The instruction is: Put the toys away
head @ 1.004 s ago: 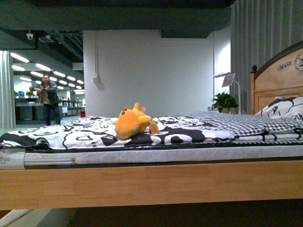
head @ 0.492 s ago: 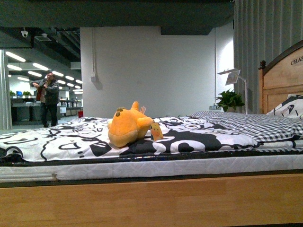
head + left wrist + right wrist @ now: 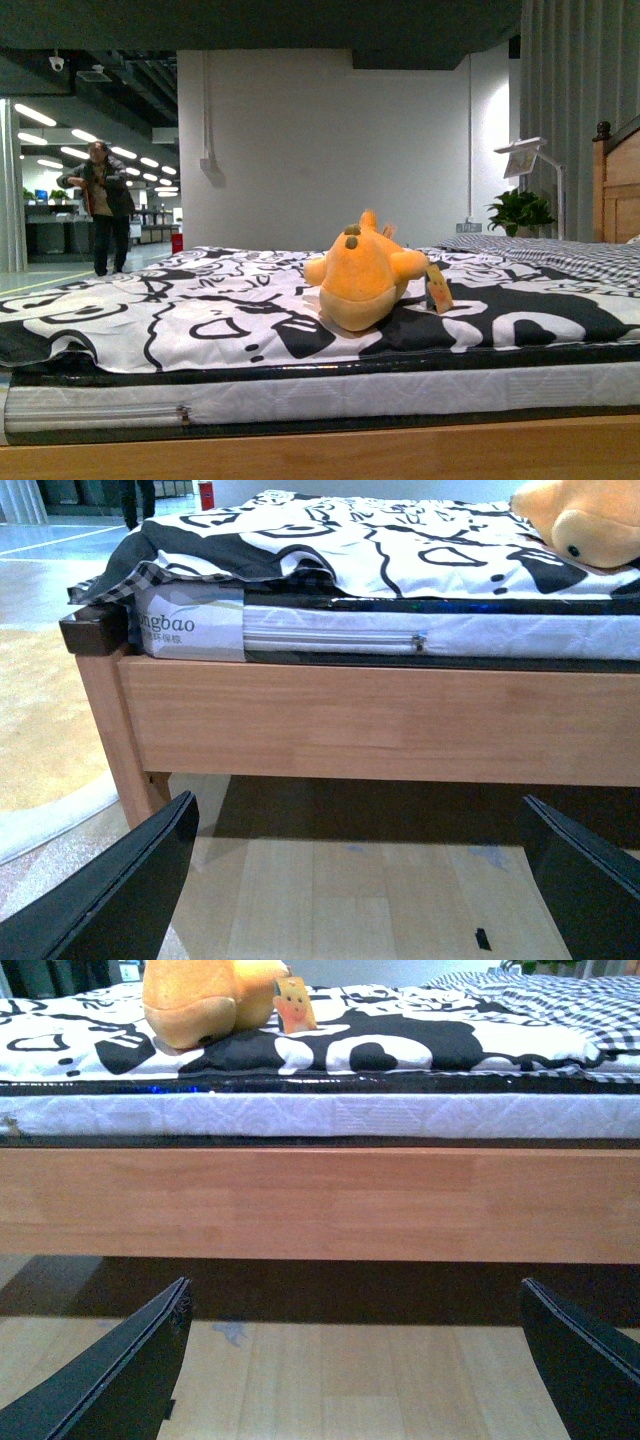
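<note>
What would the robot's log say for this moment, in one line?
plush toy: lying on bed, not grasped | left gripper: open, empty | right gripper: open, empty

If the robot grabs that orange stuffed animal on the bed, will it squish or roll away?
The orange plush toy will probably squish and sag, since its rounded body looks soft and stuffed. Being stuffed fabric, it is likely light. It seems unlikely to roll far: it lies slumped on the patterned quilt.
</note>
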`<state>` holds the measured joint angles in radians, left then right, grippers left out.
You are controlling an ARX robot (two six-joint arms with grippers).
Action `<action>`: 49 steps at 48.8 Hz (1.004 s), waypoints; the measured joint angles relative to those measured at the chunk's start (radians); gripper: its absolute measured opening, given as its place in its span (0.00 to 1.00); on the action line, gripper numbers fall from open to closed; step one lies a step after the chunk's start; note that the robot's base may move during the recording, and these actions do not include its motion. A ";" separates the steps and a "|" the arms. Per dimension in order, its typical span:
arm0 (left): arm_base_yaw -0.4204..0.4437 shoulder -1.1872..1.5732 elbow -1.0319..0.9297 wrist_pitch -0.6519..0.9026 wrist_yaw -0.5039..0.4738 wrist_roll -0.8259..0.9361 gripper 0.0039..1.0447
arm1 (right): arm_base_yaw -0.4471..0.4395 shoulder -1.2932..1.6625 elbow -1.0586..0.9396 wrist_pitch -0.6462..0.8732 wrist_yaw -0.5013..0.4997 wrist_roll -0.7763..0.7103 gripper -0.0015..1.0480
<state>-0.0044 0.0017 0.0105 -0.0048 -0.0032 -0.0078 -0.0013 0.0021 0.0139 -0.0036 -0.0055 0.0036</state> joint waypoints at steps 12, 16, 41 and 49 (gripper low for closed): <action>0.000 0.000 0.000 0.000 0.003 0.000 0.94 | 0.000 0.000 0.000 0.000 0.002 0.000 0.94; 0.000 0.000 0.000 0.000 0.003 0.000 0.94 | 0.000 0.000 0.000 0.000 0.002 0.000 0.94; 0.000 0.000 0.000 0.000 0.003 0.000 0.94 | -0.003 0.003 0.000 -0.003 -0.010 0.004 0.94; 0.000 0.000 0.000 0.000 0.003 0.000 0.94 | -0.127 0.196 0.066 0.026 -0.272 0.095 0.94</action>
<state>-0.0044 0.0017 0.0105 -0.0048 0.0002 -0.0074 -0.1284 0.1978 0.0803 0.0227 -0.2775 0.0982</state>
